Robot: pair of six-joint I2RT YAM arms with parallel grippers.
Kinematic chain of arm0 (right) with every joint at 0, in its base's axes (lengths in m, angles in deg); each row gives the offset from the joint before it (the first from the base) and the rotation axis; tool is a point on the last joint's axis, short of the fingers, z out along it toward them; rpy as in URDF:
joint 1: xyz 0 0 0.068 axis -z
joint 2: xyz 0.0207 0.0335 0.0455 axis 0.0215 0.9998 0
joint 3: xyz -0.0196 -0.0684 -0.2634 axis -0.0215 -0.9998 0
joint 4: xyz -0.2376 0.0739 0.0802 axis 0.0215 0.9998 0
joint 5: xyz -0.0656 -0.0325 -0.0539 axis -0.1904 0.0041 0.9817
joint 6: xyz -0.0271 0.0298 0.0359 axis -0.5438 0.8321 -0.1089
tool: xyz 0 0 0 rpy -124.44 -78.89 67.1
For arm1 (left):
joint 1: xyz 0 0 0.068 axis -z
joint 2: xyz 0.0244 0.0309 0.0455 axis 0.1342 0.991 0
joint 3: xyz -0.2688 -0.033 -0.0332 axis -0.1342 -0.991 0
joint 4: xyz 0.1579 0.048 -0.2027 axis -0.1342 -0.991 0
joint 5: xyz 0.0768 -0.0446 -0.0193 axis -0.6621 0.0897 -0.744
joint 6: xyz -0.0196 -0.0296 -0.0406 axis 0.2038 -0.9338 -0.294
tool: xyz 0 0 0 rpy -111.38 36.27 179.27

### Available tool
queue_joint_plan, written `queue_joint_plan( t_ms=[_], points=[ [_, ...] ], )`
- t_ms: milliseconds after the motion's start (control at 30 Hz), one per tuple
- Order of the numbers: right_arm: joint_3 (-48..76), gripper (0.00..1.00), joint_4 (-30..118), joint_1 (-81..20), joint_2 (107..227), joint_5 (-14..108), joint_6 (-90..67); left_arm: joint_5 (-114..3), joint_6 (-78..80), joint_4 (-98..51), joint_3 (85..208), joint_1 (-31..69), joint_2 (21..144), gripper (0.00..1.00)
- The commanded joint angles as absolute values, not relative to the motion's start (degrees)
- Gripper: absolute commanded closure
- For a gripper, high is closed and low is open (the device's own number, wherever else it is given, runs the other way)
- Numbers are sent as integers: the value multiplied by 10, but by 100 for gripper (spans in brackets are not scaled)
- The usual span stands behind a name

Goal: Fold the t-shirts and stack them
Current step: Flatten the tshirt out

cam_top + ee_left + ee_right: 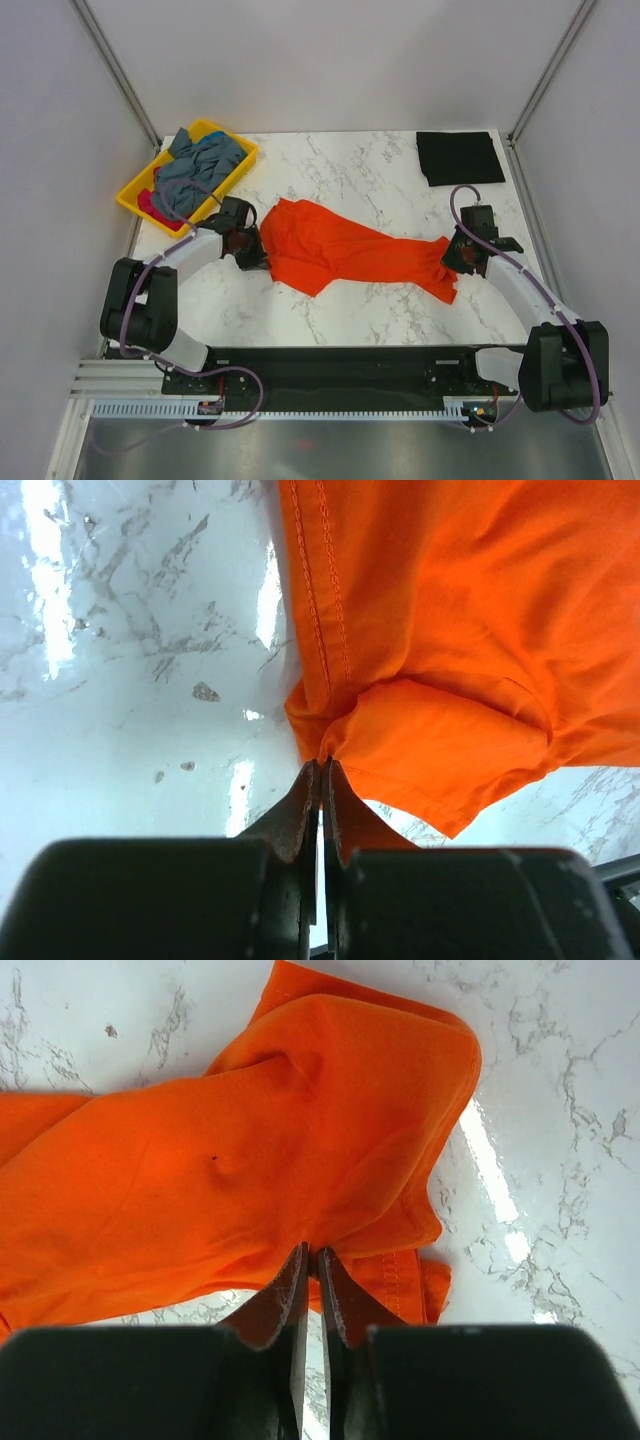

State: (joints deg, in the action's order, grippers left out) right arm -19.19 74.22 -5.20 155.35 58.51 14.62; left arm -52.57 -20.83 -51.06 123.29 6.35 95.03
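Note:
A bright orange t-shirt (340, 250) lies stretched in a crumpled band across the middle of the marble table. My left gripper (250, 245) is at its left end. In the left wrist view the gripper (322, 762) is shut on a bunched corner of the orange cloth (450, 630) beside a stitched hem. My right gripper (458, 256) is at the shirt's right end. There its fingertips (300, 1260) stand a hair apart, and puckered orange cloth (250, 1140) is still pinched at the tips of the gripper (312, 1252). A folded black t-shirt (460, 157) lies flat at the back right.
A yellow tray (130, 200) stands at the back left corner, just behind my left arm. It holds crumpled grey-blue shirts (200, 165) and a bit of pink cloth (150, 200). White walls close in the table on three sides.

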Motion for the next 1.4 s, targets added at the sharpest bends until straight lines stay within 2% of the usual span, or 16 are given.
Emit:
queue_joint_plan(
  t_ms=[0, 133, 367, 633, 833, 1067, 1367],
  points=[
    [-188, 84, 764, -51, 1557, 578, 154, -586, -188, -572, 1285, 88, 906, 98],
    [-169, 71, 814, -51, 1561, 609, 188, -595, -174, -613, 1326, 100, 859, 98],
    [-157, 62, 886, -46, 1559, 684, 277, -578, -136, -657, 1359, 100, 798, 98],
    [-130, 62, 907, -27, 1579, 722, 300, -680, -83, -716, 1384, 101, 752, 98],
    [-138, 62, 913, -16, 1563, 724, 323, -668, -70, -718, 1384, 100, 739, 98],
    [-185, 63, 894, 4, 1563, 701, 369, -579, -75, -691, 1363, 101, 739, 98],
    [-247, 62, 845, 14, 1560, 668, 414, -557, -71, -682, 1353, 101, 740, 98]
  ],
)
